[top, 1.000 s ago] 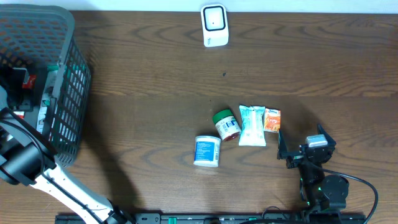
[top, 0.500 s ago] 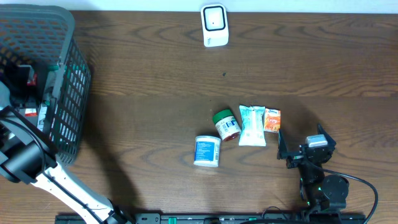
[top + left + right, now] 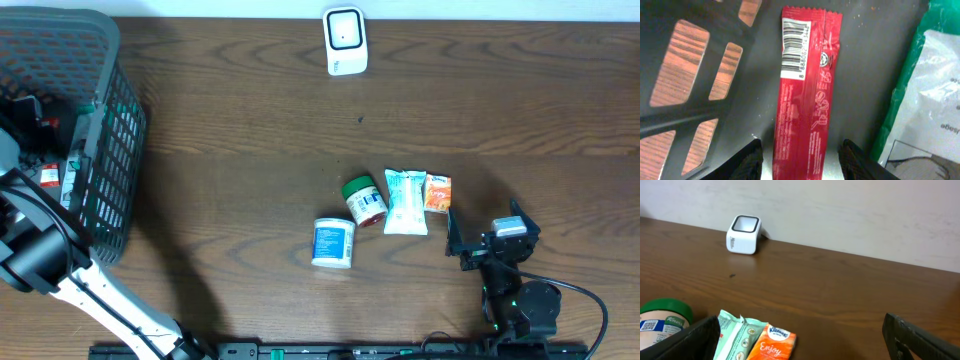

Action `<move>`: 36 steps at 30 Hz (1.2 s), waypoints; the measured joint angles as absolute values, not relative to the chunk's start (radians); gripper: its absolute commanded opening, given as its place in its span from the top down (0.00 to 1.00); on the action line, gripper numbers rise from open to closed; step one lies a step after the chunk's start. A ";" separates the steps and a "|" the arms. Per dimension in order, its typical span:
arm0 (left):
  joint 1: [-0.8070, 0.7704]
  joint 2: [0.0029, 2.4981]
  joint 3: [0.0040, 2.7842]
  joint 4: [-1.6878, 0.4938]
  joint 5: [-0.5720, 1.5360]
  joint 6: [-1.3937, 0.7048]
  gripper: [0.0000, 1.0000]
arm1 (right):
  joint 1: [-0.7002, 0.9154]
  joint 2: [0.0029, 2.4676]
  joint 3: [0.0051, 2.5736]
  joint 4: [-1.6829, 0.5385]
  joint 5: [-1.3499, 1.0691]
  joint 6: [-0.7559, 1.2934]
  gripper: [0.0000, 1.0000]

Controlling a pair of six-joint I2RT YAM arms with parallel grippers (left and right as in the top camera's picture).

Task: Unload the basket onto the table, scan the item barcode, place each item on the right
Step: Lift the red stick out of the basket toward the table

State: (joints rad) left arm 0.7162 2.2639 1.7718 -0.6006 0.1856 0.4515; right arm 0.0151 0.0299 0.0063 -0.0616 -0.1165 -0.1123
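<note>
Barely begun: nothing is gripped and nothing scanned.

Overhead, the scanner (image 3: 345, 42) stands at the table's far edge, well apart from the basket (image 3: 112, 120) on the left, and the right gripper (image 3: 486, 232) sits near the front. At the left wrist, the left gripper (image 3: 802, 160) stands open astride a red snack bar (image 3: 807, 100) lying flat on the basket floor, barcode (image 3: 793, 47) up. At the right wrist, that claw gapes wide and empty. Gripping, lifting and carrying to the scanner all appear to remain.

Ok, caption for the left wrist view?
Left gripper open over a red barcoded wrapper on the basket floor, green-edged pack beside it.
</note>
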 measured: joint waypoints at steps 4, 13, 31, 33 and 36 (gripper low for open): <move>0.717 2.252 1.746 -0.585 0.196 0.441 0.87 | 0.015 0.030 0.006 -0.062 -0.117 -0.112 0.01; 0.715 2.245 1.742 -0.582 0.196 0.429 0.93 | 0.015 0.030 0.006 -0.062 -0.117 -0.112 0.01; 0.704 1.650 1.705 -0.546 0.177 -0.005 0.93 | 0.015 0.030 0.006 -0.061 -0.117 -0.112 0.01; 0.691 1.562 1.711 -0.589 0.178 -0.069 0.93 | 0.015 0.030 0.006 -0.061 -0.117 -0.112 0.01; 0.640 1.446 1.711 -0.704 0.212 -0.138 0.93 | 0.015 0.030 0.006 -0.062 -0.117 -0.112 0.01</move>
State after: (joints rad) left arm 0.6403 1.4460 1.7115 -0.7044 0.2115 -0.1383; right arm 0.0151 0.0299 0.0063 -0.0616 -0.1165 -0.1123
